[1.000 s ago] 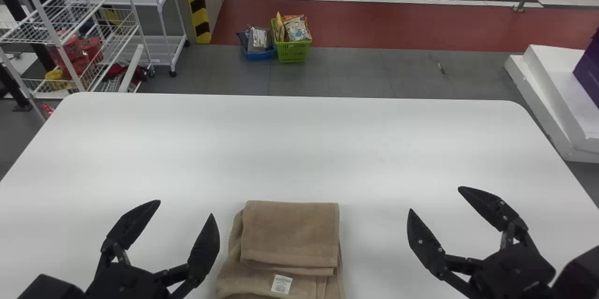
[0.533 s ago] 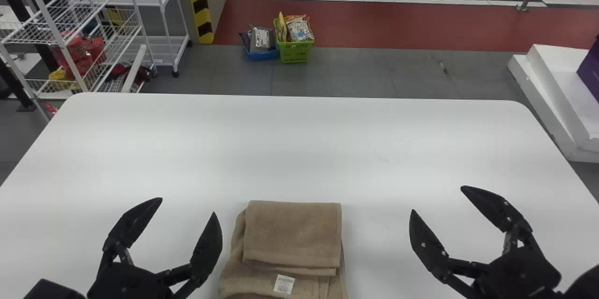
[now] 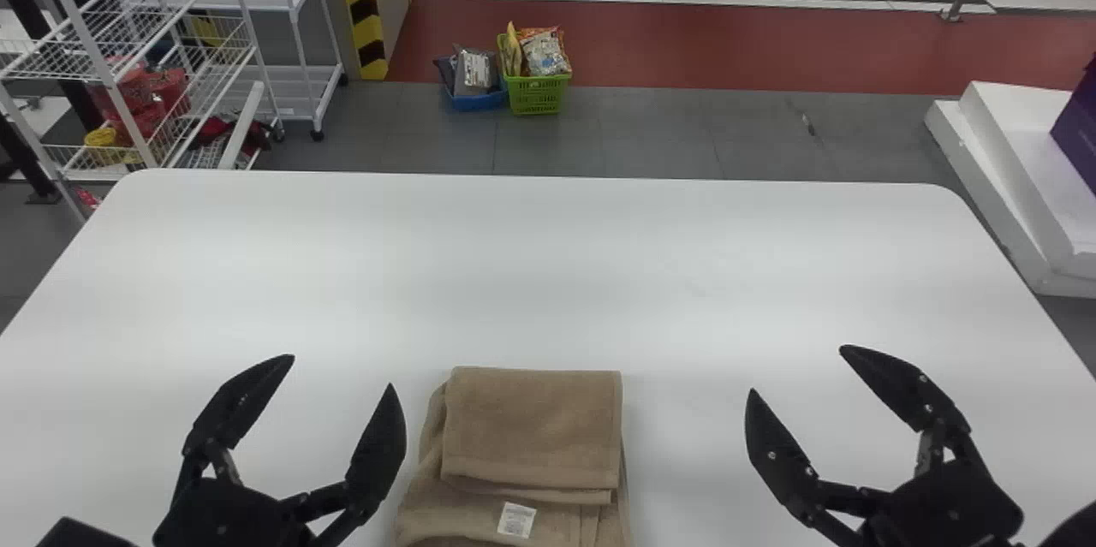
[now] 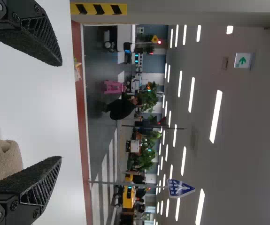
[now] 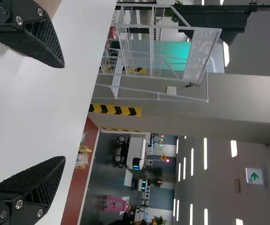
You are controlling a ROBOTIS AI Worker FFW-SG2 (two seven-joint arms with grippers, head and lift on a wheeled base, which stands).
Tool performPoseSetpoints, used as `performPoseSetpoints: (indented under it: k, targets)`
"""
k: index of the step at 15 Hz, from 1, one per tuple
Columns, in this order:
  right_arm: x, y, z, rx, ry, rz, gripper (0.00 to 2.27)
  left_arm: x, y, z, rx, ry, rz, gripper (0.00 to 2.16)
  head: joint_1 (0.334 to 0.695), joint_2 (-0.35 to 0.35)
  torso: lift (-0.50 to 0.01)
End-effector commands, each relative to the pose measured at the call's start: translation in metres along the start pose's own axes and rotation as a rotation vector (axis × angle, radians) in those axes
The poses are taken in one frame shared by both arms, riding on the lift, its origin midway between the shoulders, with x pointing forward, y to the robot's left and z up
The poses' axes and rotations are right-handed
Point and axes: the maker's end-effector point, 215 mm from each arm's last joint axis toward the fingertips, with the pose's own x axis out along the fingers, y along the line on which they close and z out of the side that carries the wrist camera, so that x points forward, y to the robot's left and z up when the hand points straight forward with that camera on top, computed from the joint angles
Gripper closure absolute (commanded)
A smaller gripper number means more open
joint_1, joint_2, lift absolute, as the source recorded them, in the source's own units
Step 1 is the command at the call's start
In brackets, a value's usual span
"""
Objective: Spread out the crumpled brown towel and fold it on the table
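Evidently, the brown towel (image 3: 531,427) lay folded on the worktop (image 3: 548,273) between wide-open, empty left fingers (image 3: 379,444) and right fingers (image 3: 773,444). A low sweep (the layers looked loose) could have rucked it.

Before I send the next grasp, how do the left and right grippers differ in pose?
In the head view, the left gripper sits close beside the towel, on its left; the right gripper sits farther off, on its right. The left gripper's fingers angle rightward, the right gripper's leftward. Both are open and empty.
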Motion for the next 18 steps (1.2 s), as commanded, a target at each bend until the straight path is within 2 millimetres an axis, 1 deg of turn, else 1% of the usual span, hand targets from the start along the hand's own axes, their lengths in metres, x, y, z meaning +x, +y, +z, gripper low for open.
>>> performPoseSetpoints:
  k: [1,6,9,13,18]
  targets:
    - [0.001,0.004,0.0,0.006,-0.001,0.006,0.13,-0.002,-0.002,0.004,0.002,-0.011,-0.005,0.11,0.695,-0.035,-0.127]
    - [0.004,0.018,-0.001,0.018,0.001,0.028,0.13,-0.002,-0.004,0.008,0.0,-0.017,-0.011,0.11,0.695,-0.022,-0.127]
    - [0.003,0.019,-0.003,0.017,0.007,0.029,0.13,-0.002,-0.003,0.007,0.0,-0.016,-0.01,0.12,0.695,-0.014,-0.127]
    - [0.003,0.021,0.002,0.016,-0.003,0.031,0.13,-0.002,-0.005,0.009,-0.002,-0.021,-0.014,0.12,0.695,-0.01,-0.127]
    - [0.002,0.021,0.003,0.02,-0.007,0.031,0.13,-0.004,-0.007,0.011,-0.003,-0.026,-0.017,0.12,0.695,-0.011,-0.127]
